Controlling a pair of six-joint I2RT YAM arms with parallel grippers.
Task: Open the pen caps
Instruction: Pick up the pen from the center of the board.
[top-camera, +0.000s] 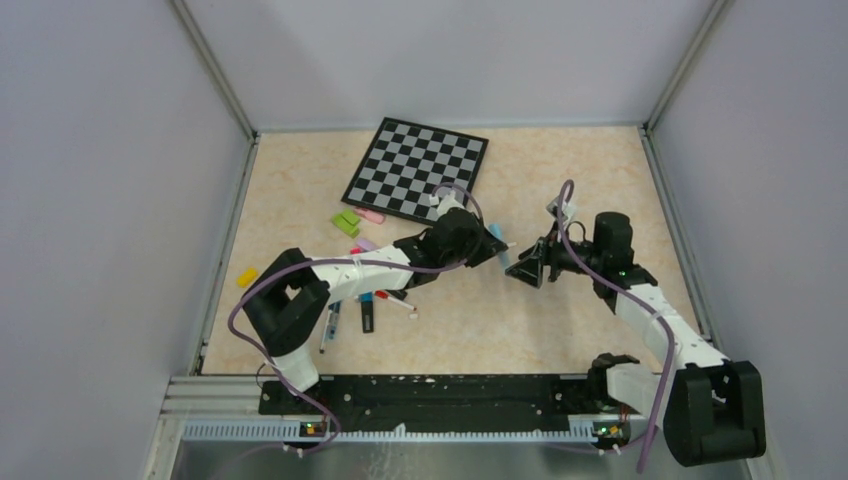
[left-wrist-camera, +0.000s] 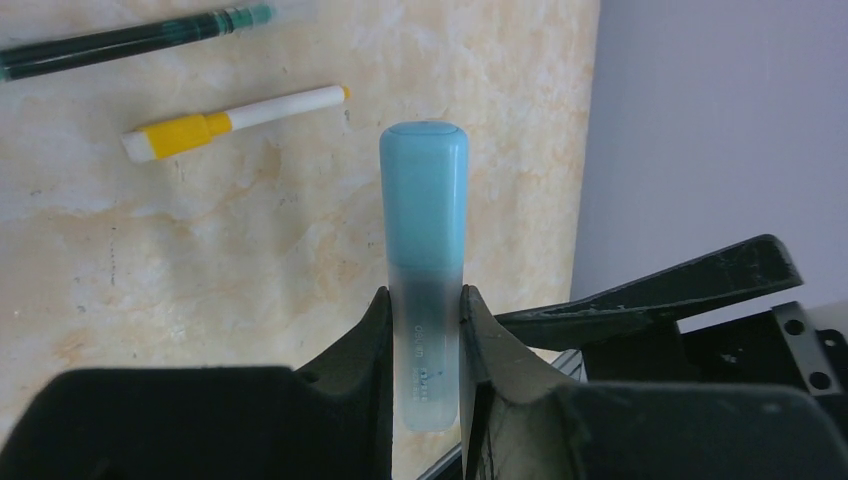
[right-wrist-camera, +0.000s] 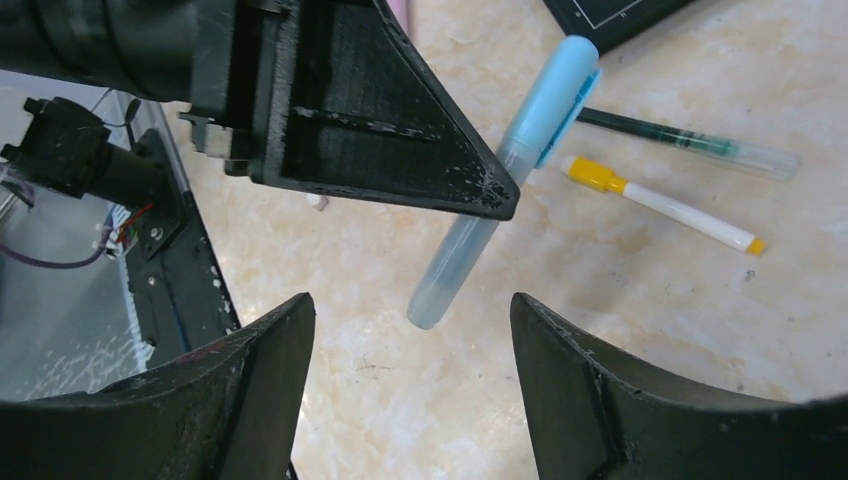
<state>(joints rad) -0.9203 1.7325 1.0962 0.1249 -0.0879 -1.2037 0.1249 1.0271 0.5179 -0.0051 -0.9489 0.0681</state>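
Top view: left gripper (top-camera: 487, 250) and right gripper (top-camera: 522, 270) face each other at mid-table, near the checkered board (top-camera: 415, 168).
Left wrist view: the jaws clamp the light-blue pen (left-wrist-camera: 425, 340) just below its cap (left-wrist-camera: 424, 190).
Right wrist view: the right jaws stand wide, with the pen's lower end between them, touching neither.

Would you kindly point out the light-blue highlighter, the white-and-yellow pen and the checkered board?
light-blue highlighter (left-wrist-camera: 424, 250), left wrist view, low on its blue cap.
white-and-yellow pen (left-wrist-camera: 237, 120), left wrist view, on its white barrel.
checkered board (top-camera: 415, 168), top external view, on its middle squares.
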